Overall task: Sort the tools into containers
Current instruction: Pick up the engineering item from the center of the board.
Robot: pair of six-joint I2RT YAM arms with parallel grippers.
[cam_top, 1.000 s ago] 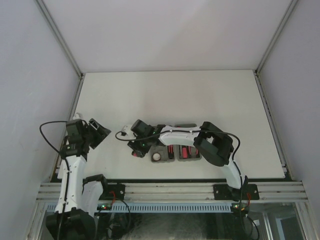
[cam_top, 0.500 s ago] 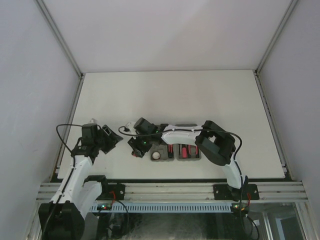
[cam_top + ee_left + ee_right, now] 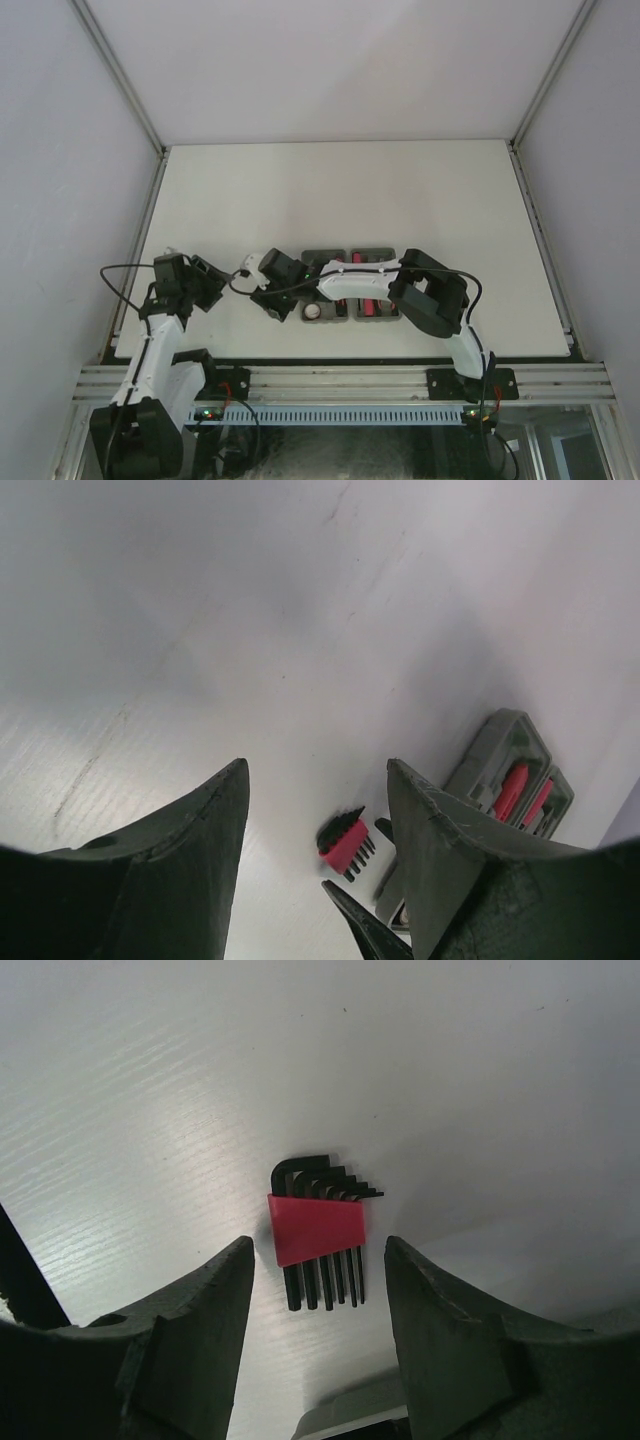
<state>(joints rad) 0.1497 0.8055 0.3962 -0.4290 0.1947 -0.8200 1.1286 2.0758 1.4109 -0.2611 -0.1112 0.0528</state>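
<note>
A set of black hex keys in a red holder (image 3: 315, 1228) lies flat on the white table, just left of the grey containers (image 3: 372, 253). My right gripper (image 3: 318, 1247) hovers over it, open, one finger on each side, touching nothing. The right gripper (image 3: 267, 298) reaches left across the containers in the top view. The left gripper (image 3: 316, 770) is open and empty, pointing at the same hex key set (image 3: 345, 845) from the left. Red-handled tools (image 3: 512, 790) lie in the containers' recesses. The left gripper (image 3: 208, 282) sits near the table's left edge.
A white round item (image 3: 313, 312) rests in the left container's near recess. The right arm's forearm (image 3: 360, 280) spans both containers. The table's left edge (image 3: 140, 265) runs close beside the left arm. A container corner (image 3: 345, 1412) shows below the right fingers.
The right jaws have widened and the hex key set now lies free on the table. The right forearm dropped nearer, uncovering the containers' far ends. The left gripper shifted nearer.
</note>
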